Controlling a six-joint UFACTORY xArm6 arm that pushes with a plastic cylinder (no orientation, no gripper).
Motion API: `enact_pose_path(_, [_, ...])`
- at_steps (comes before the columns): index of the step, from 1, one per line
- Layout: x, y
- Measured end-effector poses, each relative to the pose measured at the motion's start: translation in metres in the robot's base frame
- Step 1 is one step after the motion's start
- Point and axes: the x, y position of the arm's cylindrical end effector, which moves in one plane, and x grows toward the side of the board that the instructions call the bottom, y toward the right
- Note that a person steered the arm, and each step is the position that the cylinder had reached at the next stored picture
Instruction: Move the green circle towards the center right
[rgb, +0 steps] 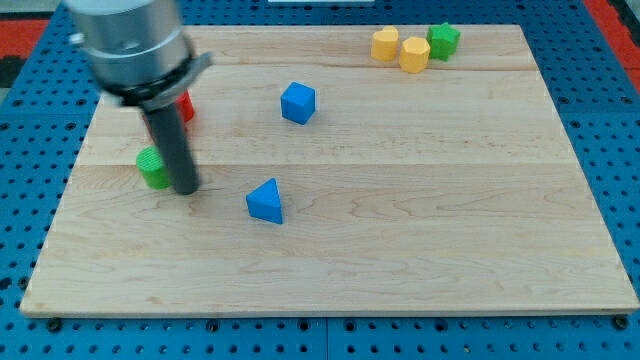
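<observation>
The green circle (152, 167) sits on the wooden board (420, 230) at the view's left, a little above mid-height. My tip (186, 189) rests on the board just right of the green circle, touching or nearly touching its right side. The dark rod rises from there to the grey arm body at the view's top left and hides part of the circle's right edge.
A red block (184, 105) is partly hidden behind the rod, above the green circle. A blue cube (298, 103) and a blue triangle (266, 201) lie near the middle. Two yellow blocks (385, 44) (414, 54) and a green block (443, 40) sit at the top right.
</observation>
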Motion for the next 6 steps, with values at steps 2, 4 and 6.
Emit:
enact_pose_path(2, [-0.013, -0.055])
enact_pose_path(4, [-0.048, 0.019])
enact_pose_path(6, [-0.064, 0.085])
